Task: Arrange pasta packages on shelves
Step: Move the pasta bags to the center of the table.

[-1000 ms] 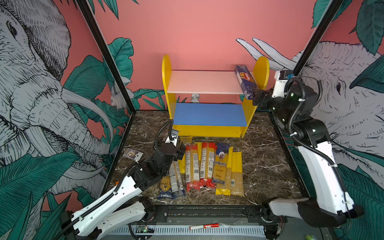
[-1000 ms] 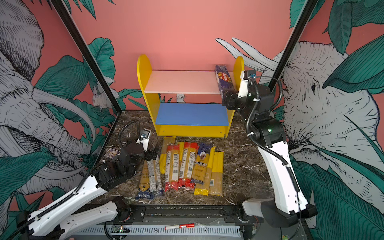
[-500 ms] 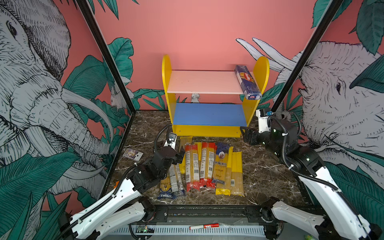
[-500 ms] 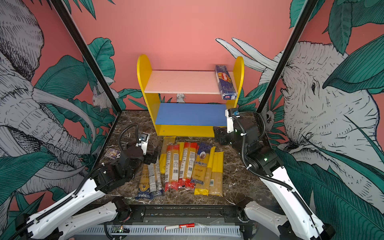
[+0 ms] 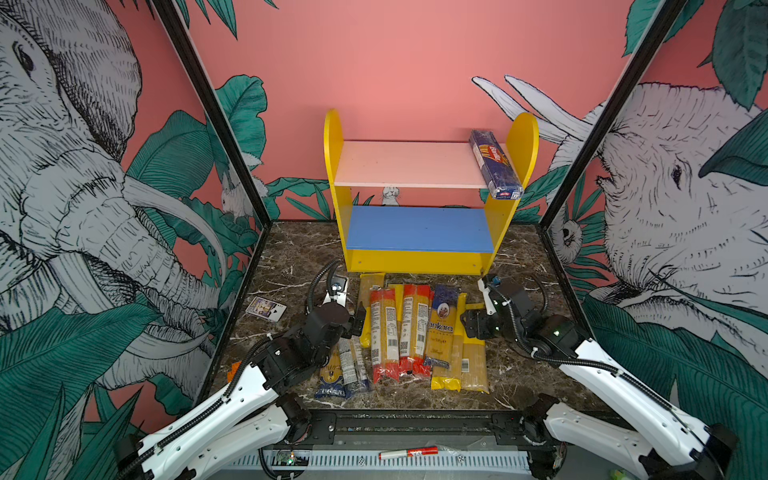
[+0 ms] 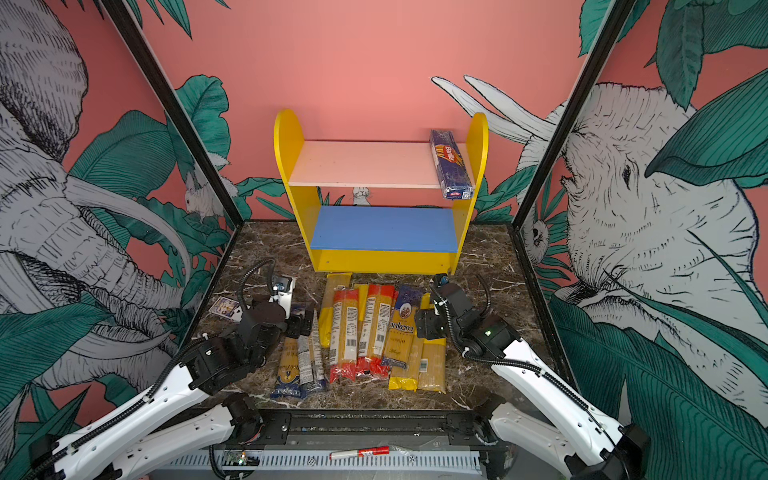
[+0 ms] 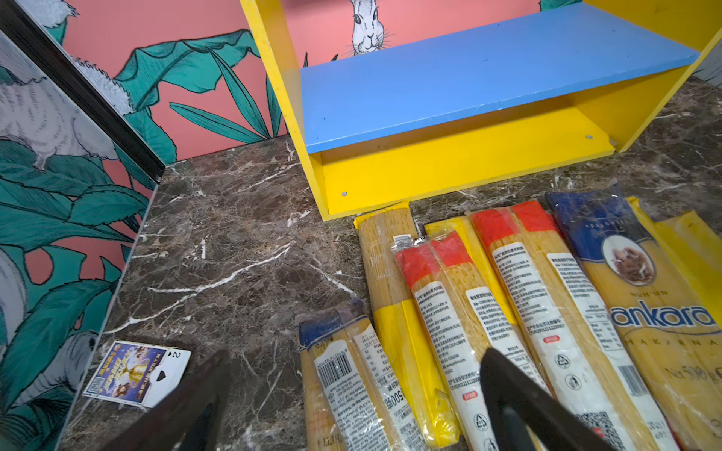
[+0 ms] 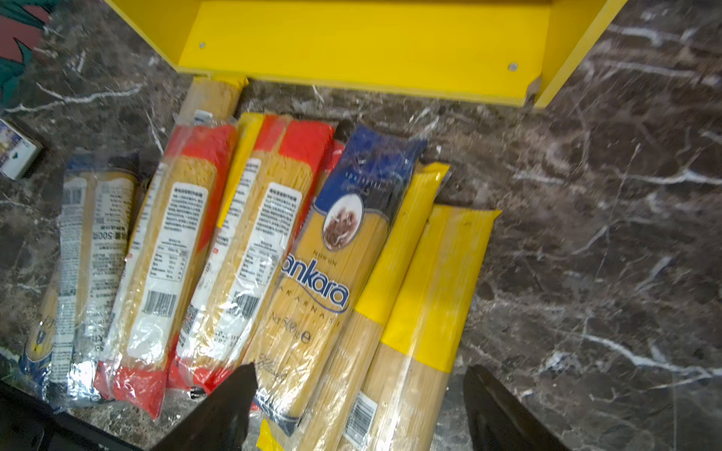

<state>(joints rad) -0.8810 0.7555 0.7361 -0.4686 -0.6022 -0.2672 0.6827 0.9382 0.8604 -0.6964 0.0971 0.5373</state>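
Note:
The shelves (image 5: 407, 166) stand at the back, with a pale pink upper board and a blue lower board (image 5: 419, 228). A dark blue Barilla box (image 5: 494, 164) lies on the upper board against the right side panel, seen in both top views (image 6: 451, 164). Several pasta packages (image 5: 407, 332) lie side by side on the marble floor in front. My left gripper (image 7: 355, 355) hangs open over the blue-ended and half-yellow packs at the row's left. My right gripper (image 8: 359, 369) is open above the Ankara pack (image 8: 324, 265) and two half-yellow packs (image 8: 426, 281), holding nothing.
A playing card (image 5: 266, 309) lies on the floor left of the row. A red-and-white marker pen (image 5: 409, 452) rests on the front rail. Black frame posts and printed walls close in both sides. Bare marble (image 8: 586, 234) lies right of the packs.
My right arm has come down from the upper board, leaving the Barilla box there, and now hovers low over the right end of the row. The left arm has barely moved.

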